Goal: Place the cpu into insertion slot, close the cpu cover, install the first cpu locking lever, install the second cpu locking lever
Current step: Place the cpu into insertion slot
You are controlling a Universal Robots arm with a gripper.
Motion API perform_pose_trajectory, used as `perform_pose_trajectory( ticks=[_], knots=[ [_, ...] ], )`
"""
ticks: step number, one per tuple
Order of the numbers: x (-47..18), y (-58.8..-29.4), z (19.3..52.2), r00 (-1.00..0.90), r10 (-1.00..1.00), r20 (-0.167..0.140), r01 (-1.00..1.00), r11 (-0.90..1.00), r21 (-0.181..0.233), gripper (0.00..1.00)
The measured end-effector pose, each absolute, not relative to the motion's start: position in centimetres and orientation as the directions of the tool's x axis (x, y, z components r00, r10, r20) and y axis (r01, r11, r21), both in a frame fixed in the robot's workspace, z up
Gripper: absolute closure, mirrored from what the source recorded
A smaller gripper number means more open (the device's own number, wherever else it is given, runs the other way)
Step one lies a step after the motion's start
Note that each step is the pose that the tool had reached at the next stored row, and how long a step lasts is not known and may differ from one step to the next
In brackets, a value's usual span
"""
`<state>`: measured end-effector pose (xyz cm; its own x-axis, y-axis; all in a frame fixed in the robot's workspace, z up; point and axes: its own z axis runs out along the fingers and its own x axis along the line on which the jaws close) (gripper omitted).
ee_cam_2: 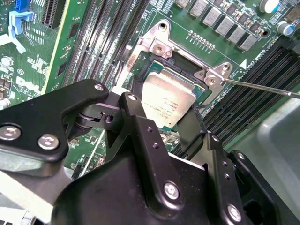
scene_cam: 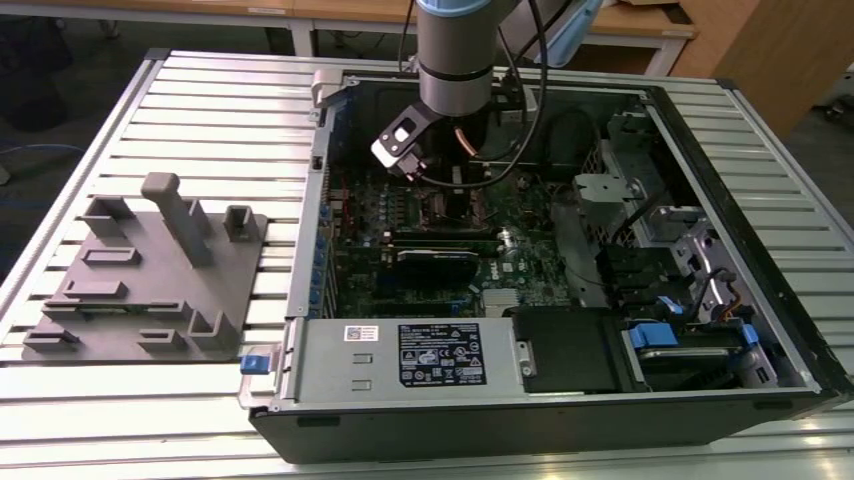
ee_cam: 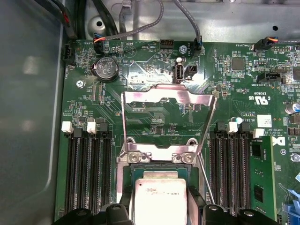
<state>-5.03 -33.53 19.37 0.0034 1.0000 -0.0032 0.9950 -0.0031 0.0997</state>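
One tool (ee_cam_2: 164,110) with black fingers (ee_cam_2: 140,136), carried on the arm (scene_cam: 454,50), reaches into the open computer case (scene_cam: 534,428) that lies on the slatted counter (scene_cam: 214,110). In both wrist views one finger presses against each of two opposite edges of the cpu (ee_cam: 159,199), gripping the chip between them. The cpu is directly over the insertion slot (ee_cam_2: 164,65) of the green motherboard (ee_cam: 234,84); whether it is fully seated cannot be told. The cpu cover (ee_cam: 166,96) stands hinged open, clear of the chip. A thin locking lever (ee_cam_2: 262,87) juts free from the slot's corner. Long black memory slots (ee_cam: 89,173) flank the slot on both sides. A grey fixture plate (scene_cam: 147,270) rests on the counter at the exterior view's left, apart from the case.
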Motion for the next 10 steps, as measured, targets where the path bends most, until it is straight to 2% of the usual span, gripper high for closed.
perform_pose_trajectory(
  ticks=[10],
  knots=[
    [-5.04, -33.49, 19.18, 0.003, 1.0, -0.003, 0.995, -0.003, 0.1, 0.46]
  ],
)
